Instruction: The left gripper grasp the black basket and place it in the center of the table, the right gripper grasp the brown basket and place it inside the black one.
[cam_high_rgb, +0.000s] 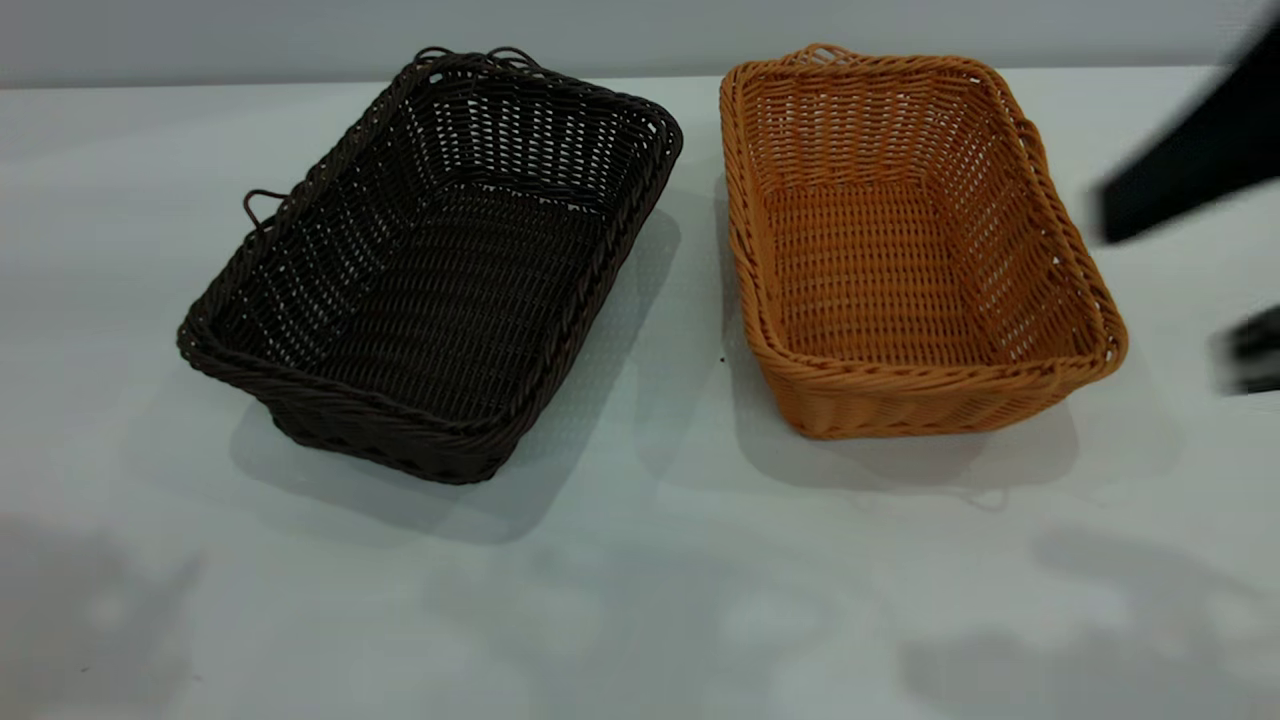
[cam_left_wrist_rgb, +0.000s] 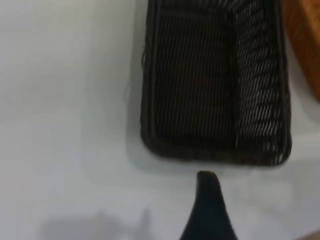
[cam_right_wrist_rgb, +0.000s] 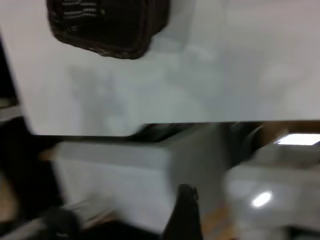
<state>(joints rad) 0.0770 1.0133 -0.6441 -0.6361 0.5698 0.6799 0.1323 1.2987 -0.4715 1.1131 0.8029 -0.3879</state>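
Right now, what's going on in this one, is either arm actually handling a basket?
Not yet. The black basket and the brown basket sit side by side on the table, apart and both empty. The right gripper is at the far right edge of the exterior view, clear of the brown basket. The left gripper shows only in its wrist view, hovering short of the black basket's near end. Nothing is grasped or nested.

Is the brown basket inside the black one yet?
No. The brown basket sits empty on the table beside the black basket, apart from it.
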